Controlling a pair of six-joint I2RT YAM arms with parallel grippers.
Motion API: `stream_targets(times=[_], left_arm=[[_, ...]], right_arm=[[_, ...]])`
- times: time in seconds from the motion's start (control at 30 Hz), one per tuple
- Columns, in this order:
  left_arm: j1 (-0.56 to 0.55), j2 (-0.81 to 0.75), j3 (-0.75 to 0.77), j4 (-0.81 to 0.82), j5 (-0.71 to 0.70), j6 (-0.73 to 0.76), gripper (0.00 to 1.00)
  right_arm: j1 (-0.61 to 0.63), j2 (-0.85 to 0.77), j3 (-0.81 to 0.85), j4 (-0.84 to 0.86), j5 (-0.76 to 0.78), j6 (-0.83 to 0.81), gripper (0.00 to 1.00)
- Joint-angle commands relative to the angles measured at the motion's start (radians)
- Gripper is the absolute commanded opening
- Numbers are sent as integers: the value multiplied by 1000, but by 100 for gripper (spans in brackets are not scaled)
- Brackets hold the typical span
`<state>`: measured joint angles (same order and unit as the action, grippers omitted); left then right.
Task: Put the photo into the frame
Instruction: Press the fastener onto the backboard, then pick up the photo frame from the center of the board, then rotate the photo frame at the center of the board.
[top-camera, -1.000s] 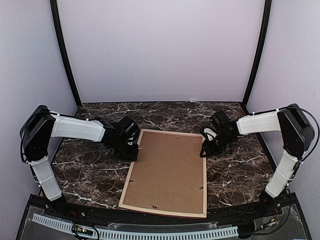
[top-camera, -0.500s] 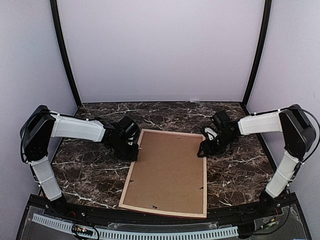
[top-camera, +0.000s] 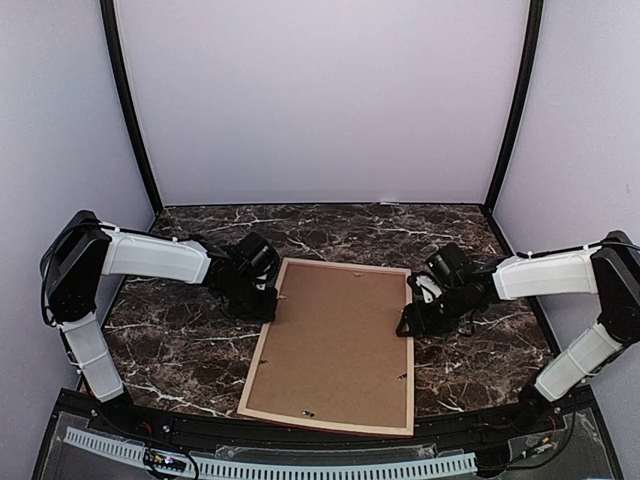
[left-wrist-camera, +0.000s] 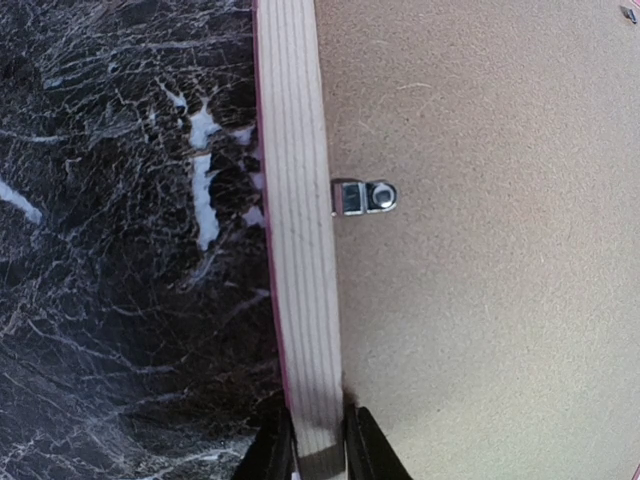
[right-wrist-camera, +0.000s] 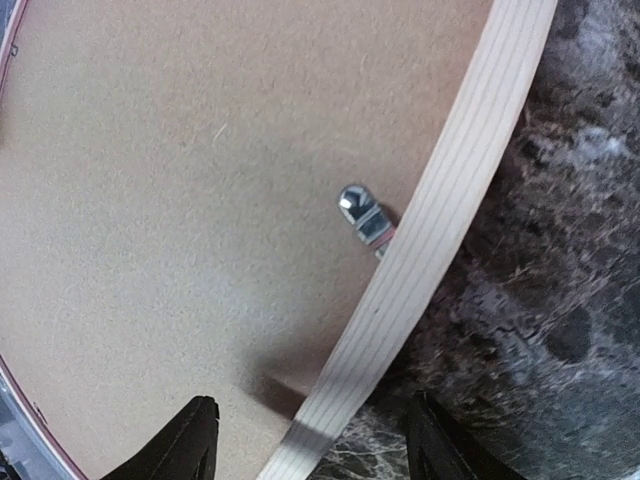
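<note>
Brown cardboard backing (top-camera: 335, 340) is filling the frame (left-wrist-camera: 300, 200), which is lying flat on the marble table (top-camera: 180, 340). With our left gripper (left-wrist-camera: 318, 445) we are pinching its left rail between narrowed jaws. Our right gripper (right-wrist-camera: 315, 440) is straddling the right rail, jaws spread wide, holding nothing.

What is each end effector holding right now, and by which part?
The left end effector pinches the frame by its left rail. The right end effector holds nothing; its jaws stand open astride the right rail.
</note>
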<state>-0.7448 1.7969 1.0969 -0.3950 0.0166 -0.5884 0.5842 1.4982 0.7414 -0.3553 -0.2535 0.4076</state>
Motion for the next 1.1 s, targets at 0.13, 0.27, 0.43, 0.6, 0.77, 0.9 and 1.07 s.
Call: stream_targets(times=[0.13,0.27,0.43,0.6,0.77,0.9,1.07], left_arm=[[-9,-55,-17,8,-2,-7,23],[-9,-81,-16,9,-5,3,30],[-9,-142,-12,-4,-58,45,56],[-5,-204,3,-22,-91,116,78],[35,-206,47,-23,-54,181,83],[76,-182,71,15,-5,242,84],[133,-107,132,45,65,318,84]], right_arm=[[63,-8,-61,54,64,91,51],[63,4,-48,30,90,72,39],[60,61,33,-33,122,-10,24],[44,144,140,-80,140,-104,17],[19,252,262,-130,134,-229,13],[16,352,375,-150,118,-373,10],[16,520,537,-163,78,-522,11]])
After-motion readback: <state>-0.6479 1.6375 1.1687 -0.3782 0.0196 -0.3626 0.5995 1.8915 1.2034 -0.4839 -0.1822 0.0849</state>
